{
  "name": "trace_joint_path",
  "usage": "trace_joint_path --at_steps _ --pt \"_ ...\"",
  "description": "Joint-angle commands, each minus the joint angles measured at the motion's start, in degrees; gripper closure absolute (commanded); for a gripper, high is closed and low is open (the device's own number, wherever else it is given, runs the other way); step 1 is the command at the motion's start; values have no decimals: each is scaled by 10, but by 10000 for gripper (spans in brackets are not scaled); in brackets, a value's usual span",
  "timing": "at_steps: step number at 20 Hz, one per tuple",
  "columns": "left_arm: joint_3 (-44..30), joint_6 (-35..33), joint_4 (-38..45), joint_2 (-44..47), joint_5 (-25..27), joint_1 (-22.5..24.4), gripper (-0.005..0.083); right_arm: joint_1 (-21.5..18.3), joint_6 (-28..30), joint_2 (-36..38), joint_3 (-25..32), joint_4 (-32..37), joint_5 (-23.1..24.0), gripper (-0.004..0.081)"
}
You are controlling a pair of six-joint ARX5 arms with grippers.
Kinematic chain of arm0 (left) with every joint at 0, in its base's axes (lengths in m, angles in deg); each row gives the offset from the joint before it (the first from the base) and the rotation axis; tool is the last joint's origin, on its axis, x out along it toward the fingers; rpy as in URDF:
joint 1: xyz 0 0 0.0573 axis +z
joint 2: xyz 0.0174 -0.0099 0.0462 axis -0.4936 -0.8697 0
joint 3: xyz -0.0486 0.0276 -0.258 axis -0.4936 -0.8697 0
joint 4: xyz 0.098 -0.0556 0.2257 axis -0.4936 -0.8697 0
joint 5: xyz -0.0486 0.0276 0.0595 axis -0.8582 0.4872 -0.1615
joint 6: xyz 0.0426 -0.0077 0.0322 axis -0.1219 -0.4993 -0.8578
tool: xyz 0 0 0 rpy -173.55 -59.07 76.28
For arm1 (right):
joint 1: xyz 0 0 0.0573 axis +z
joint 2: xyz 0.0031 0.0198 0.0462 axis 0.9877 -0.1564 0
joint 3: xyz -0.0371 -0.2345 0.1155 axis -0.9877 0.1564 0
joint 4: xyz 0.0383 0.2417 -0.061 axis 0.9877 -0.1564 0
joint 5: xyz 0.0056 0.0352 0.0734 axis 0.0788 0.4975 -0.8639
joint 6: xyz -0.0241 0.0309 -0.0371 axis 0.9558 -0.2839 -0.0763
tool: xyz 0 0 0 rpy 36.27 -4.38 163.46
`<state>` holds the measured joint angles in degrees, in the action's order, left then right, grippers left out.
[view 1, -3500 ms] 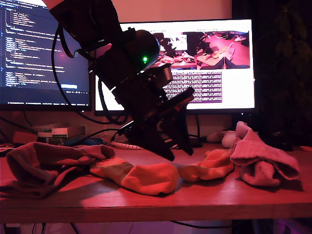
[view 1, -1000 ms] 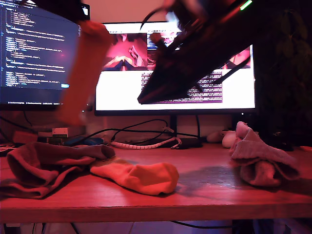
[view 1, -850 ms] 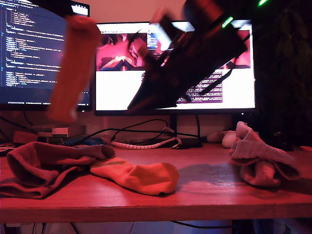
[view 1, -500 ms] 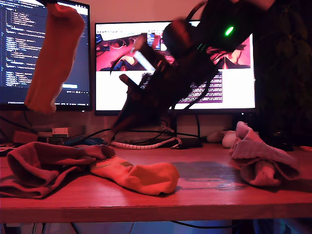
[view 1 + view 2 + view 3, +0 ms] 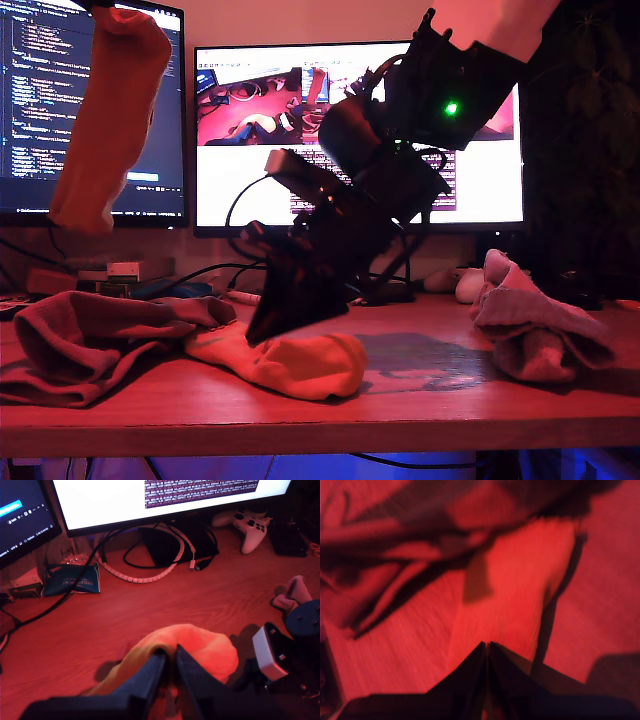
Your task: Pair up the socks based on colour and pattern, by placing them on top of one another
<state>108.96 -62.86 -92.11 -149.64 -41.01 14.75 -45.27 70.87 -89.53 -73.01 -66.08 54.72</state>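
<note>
My first gripper (image 5: 169, 666) holds its fingers pinched on a limp orange sock (image 5: 108, 120) high above the tabletop (image 5: 420, 395). My second gripper (image 5: 486, 652), fingers pressed together, hangs over the other orange sock (image 5: 290, 362) near the front edge.

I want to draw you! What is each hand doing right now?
My first hand: closed on the lifted orange sock.
My second hand: closed, holding nothing, over the other orange sock.

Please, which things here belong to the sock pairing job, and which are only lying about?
For the job:
- hanging orange sock
- orange sock on the desk
- dark socks
- pink socks

Lying about:
- game controller
- monitor
- cables
- blue packet
</note>
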Motion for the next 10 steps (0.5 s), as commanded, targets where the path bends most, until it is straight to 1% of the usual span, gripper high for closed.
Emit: trace_joint_path --at_steps 1,4,5,7,10 --pt "-2 -6 4 2 1 1 793 5 3 -28 -4 -5 4 780" --pt "-2 -9 3 2 1 1 793 6 -2 -28 -4 -10 52 780" --pt "-2 -9 3 2 1 1 793 6 -9 -28 -4 -13 76 781" --pt "-2 -9 1 2 1 1 793 6 -40 -28 -4 -23 140 780" --pt "-2 -14 0 2 1 1 793 6 -95 -28 -4 -63 217 781"
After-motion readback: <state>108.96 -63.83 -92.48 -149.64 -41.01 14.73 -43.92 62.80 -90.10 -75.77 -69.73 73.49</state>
